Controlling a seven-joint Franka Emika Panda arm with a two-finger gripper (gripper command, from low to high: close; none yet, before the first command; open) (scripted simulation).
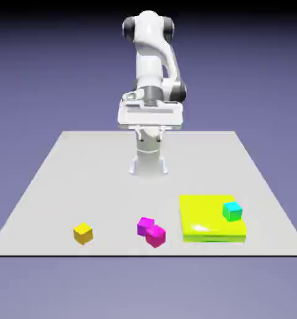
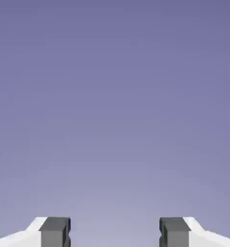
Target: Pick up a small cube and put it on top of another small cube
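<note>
Yellow-orange cube (image 1: 83,233) sits on the table (image 1: 113,187); claw (image 2: 115,232) wide open, holding nothing.

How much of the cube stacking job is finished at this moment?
Nothing looks done: the yellow-orange cube sits alone on the table, with no cube on top of it. Nothing is in hand: the gripper is open, only backdrop between its fingertips. Left are the whole pick-up, the carry and the placing on another small cube.
</note>
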